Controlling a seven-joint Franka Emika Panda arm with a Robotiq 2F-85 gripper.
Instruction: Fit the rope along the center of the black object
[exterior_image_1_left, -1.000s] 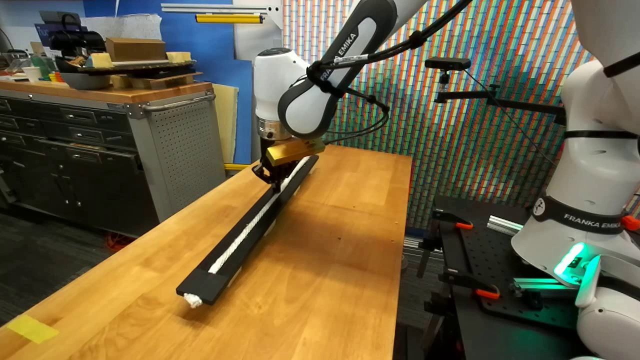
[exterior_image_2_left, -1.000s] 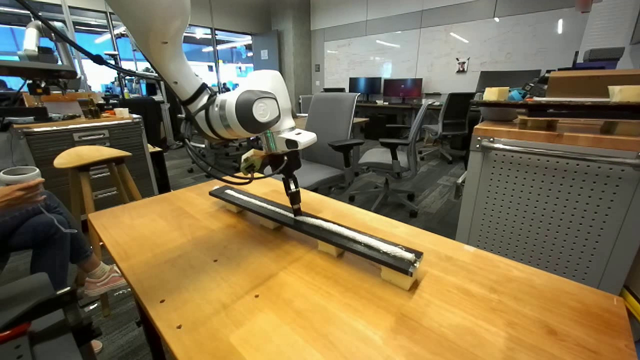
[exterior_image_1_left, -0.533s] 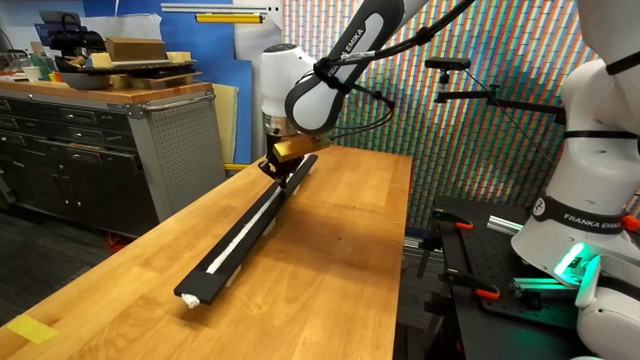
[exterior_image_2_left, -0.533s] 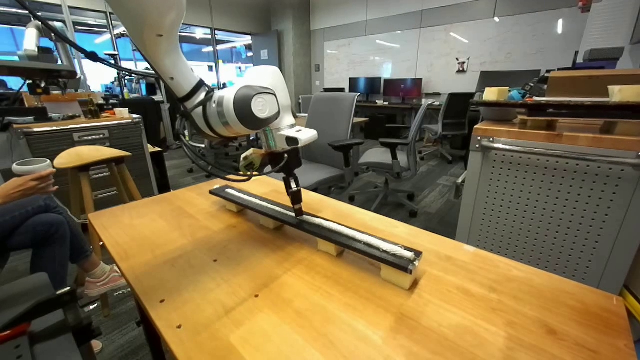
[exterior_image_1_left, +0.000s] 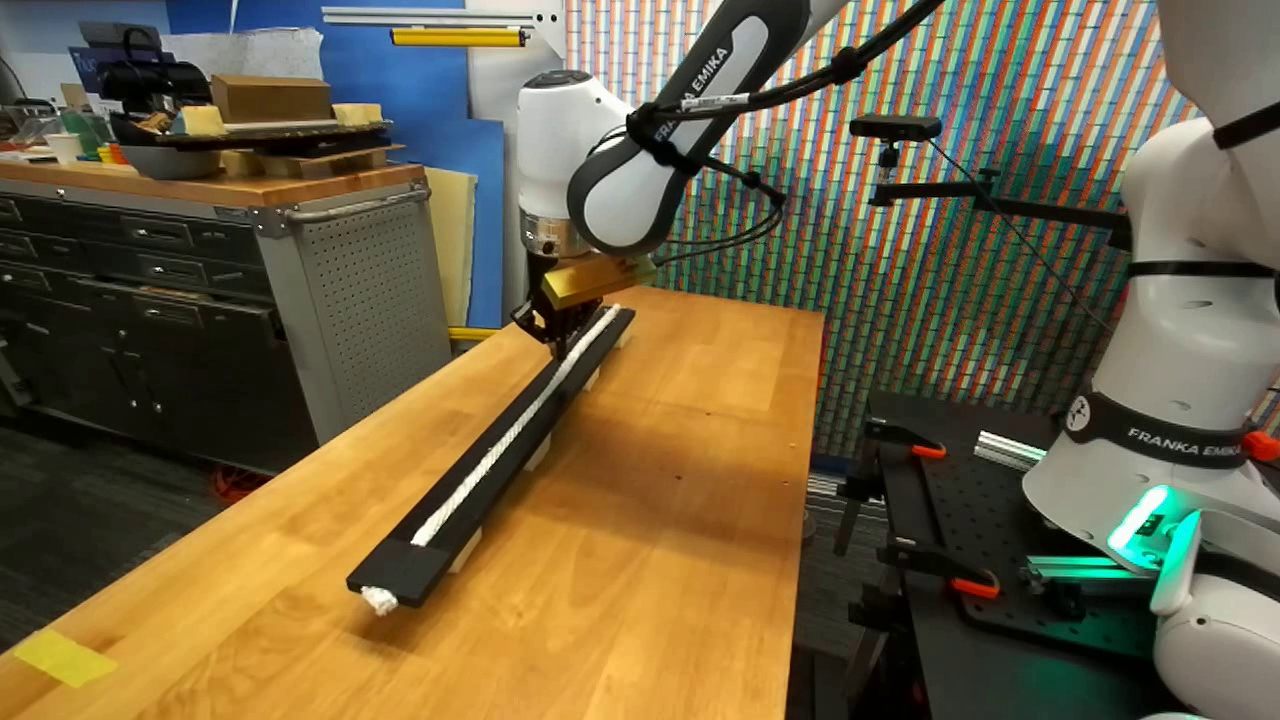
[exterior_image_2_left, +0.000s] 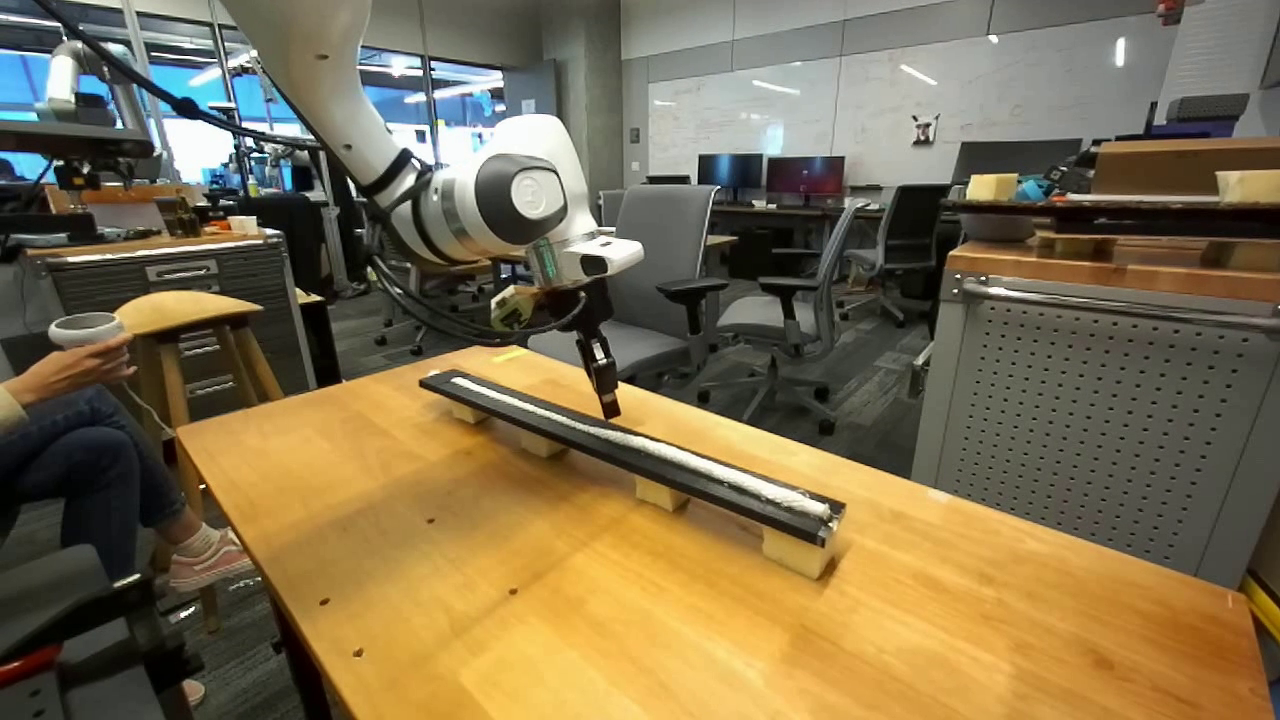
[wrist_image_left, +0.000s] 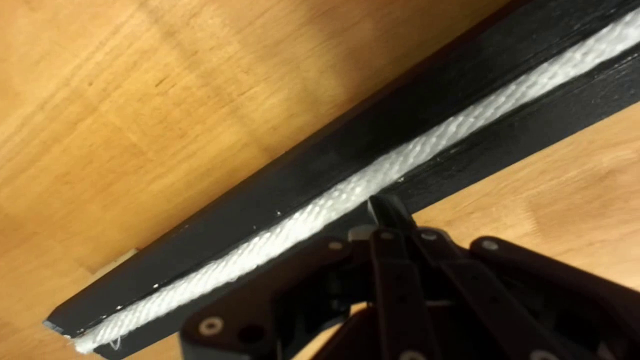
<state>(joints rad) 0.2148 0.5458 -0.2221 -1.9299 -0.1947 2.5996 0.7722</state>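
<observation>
Both exterior views: bright, mostly sharp | windows (exterior_image_2_left: 467, 125): blown out | whiteboard (exterior_image_2_left: 870, 120): glare streaks | table (exterior_image_1_left: 700, 580): pale sheen, soft shadow beside rail (exterior_image_1_left: 530, 440) | base light (exterior_image_1_left: 1136, 518): green glow | wrist view: rope (wrist_image_left: 357, 190) bright, gripper (wrist_image_left: 387, 205) nearly black, soft-focused

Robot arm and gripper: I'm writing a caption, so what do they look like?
The arm is rounded, white and dark grey, with EMIKA lettering and black cables strapped along it. The gripper is black, slender and jointed; a golden block sits near its top.
</observation>
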